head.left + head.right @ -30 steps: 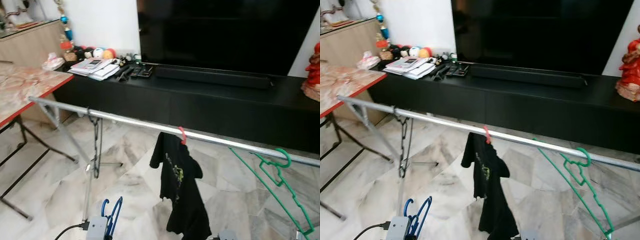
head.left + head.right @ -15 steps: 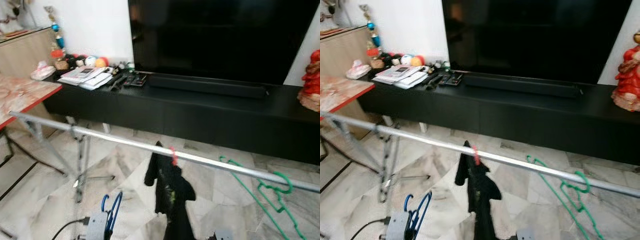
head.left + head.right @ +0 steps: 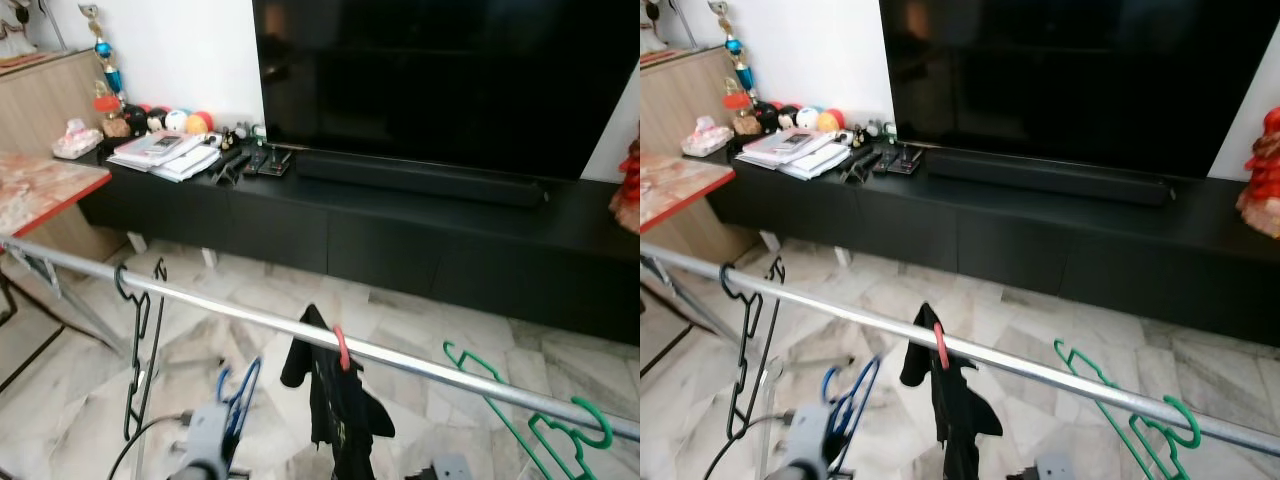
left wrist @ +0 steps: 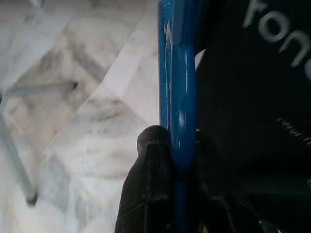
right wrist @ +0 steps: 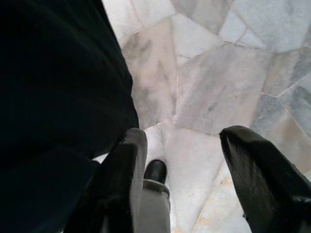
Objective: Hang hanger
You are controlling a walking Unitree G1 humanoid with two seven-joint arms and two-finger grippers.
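Note:
A silver rail (image 3: pixel 250 318) runs across in front of me, sloping down to the right in the left eye view. On it hang a black hanger (image 3: pixel 137 340), a black T-shirt (image 3: pixel 340 405) on a red hook, and a green hanger (image 3: pixel 545 430). My left gripper (image 4: pixel 177 145) is shut on a blue hanger (image 4: pixel 181 92), held below the rail between the black hanger and the T-shirt, the blue hanger (image 3: pixel 240 392) pointing up. My right gripper (image 5: pixel 187 141) is open and empty beside the T-shirt's black cloth (image 5: pixel 53 87), low over the floor.
A long black TV cabinet (image 3: pixel 420 225) with a large TV (image 3: pixel 440 80) stands behind the rail. Papers, remotes and balls (image 3: pixel 170 148) lie on its left end. A red-edged folding table (image 3: pixel 40 190) is at the left. Rack legs (image 4: pixel 14 160) stand on the marble floor.
The camera has shifted, so the rail sits lower and nearer in the picture. The blue hanger in my left gripper has come up closer to the rail.

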